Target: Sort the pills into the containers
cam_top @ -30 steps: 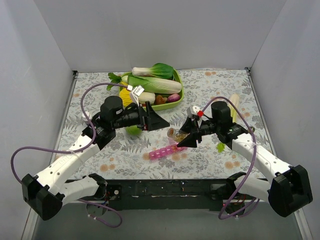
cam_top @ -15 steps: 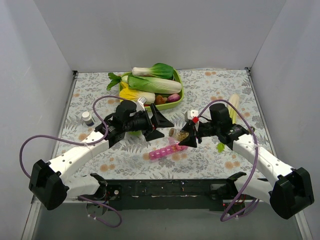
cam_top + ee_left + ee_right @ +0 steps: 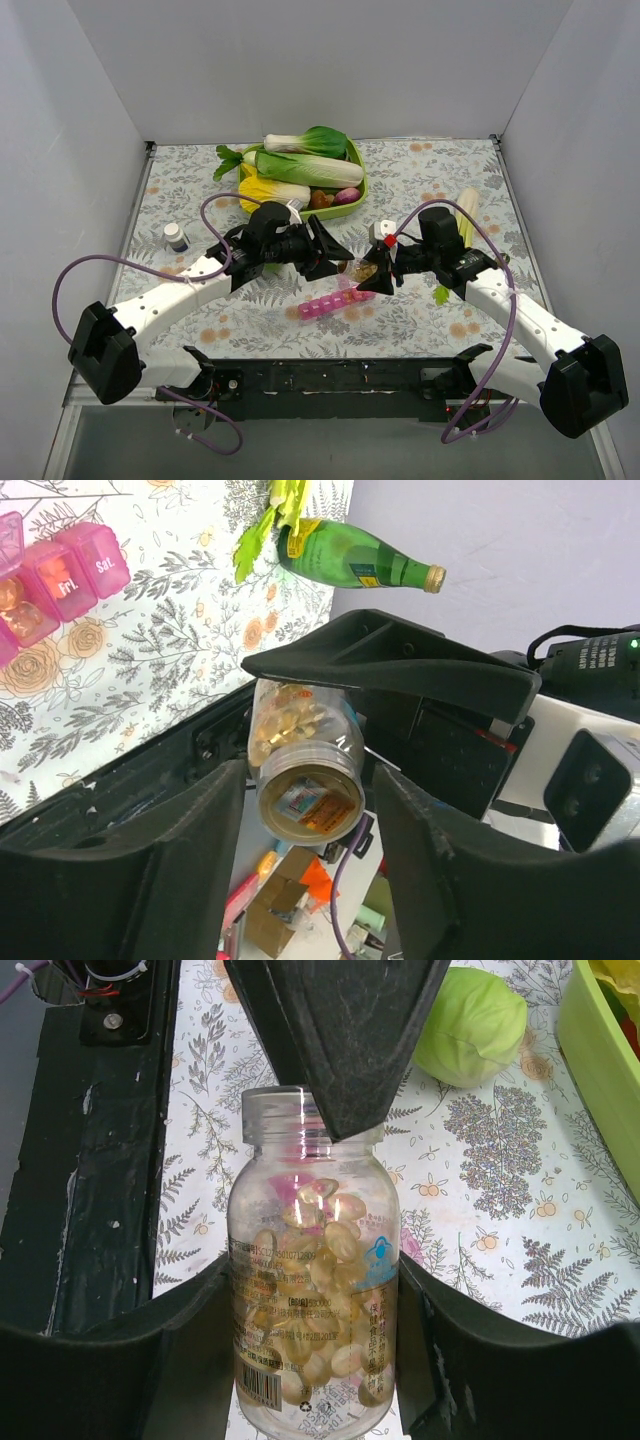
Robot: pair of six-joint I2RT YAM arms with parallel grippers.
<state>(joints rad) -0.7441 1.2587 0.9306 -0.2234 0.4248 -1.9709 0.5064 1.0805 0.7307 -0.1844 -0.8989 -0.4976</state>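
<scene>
My right gripper (image 3: 374, 277) (image 3: 318, 1280) is shut on a clear bottle (image 3: 356, 268) (image 3: 315, 1310) of yellowish pills (image 3: 320, 1250), held tilted above the table. My left gripper (image 3: 337, 262) (image 3: 310, 780) reaches in from the left. Its jaws stand on either side of the bottle's (image 3: 300, 730) mouth, with a thin gap showing on each side. The pink strip of containers (image 3: 335, 300) (image 3: 70, 575) lies on the table just below the bottle. Orange pills (image 3: 15, 595) show in some of its compartments.
A green tray (image 3: 357, 188) of vegetables stands at the back centre. A green ball (image 3: 470, 1025) lies near the left arm. A green glass bottle (image 3: 350, 565) and a leaf (image 3: 441, 294) lie to the right. A small white jar (image 3: 176, 237) sits at the left.
My left arm has swung right to the bottle's mouth, and its jaws have narrowed from wide open to close around it. The right gripper and bottle have hardly moved.
</scene>
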